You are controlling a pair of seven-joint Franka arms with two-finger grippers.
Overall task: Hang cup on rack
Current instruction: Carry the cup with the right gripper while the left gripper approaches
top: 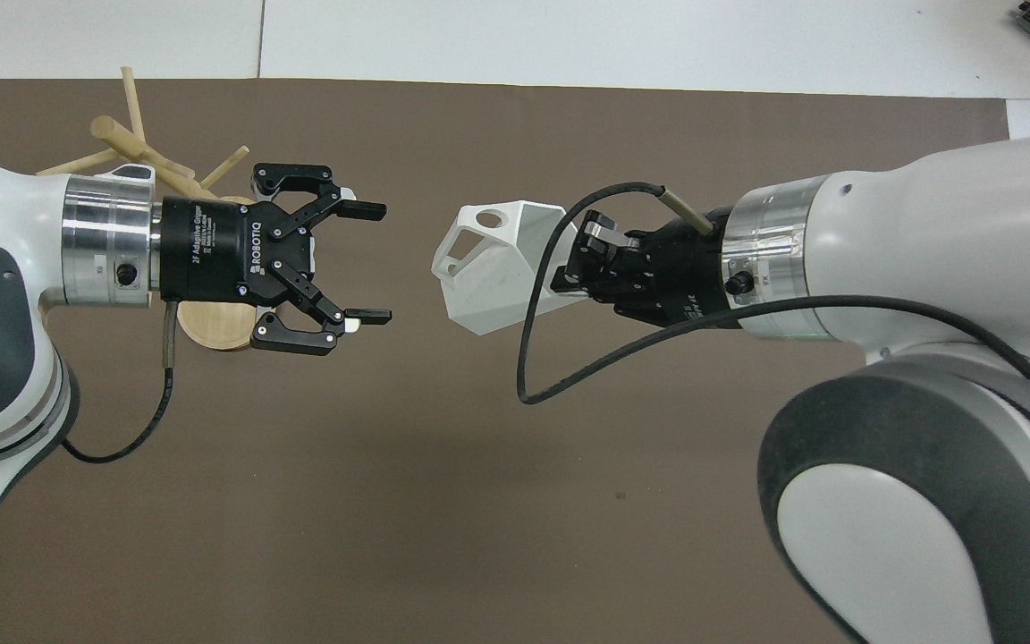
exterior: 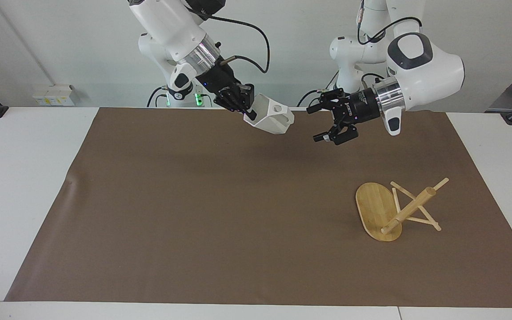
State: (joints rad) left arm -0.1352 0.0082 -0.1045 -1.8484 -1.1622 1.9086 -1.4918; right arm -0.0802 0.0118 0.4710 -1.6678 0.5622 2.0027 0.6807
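Observation:
The white faceted cup [exterior: 273, 118] hangs in the air over the middle of the brown mat, on its side, with its blocky handle and round hole toward the left gripper. My right gripper [exterior: 249, 113] is shut on the cup's rim wall; it also shows in the overhead view [top: 573, 264] with the cup [top: 488, 277]. My left gripper [exterior: 314, 124] is open and empty, level with the cup and a short gap from its handle [top: 381, 262]. The bamboo rack [exterior: 409, 209] stands upright, its oval base [exterior: 374, 209] flat on the mat; the left arm partly covers it from above [top: 126, 143].
A brown mat [exterior: 194, 200] covers most of the white table [exterior: 20, 178]. The rack stands toward the left arm's end, its pegs clear of the mat. A black cable [top: 533, 376] loops below the right wrist.

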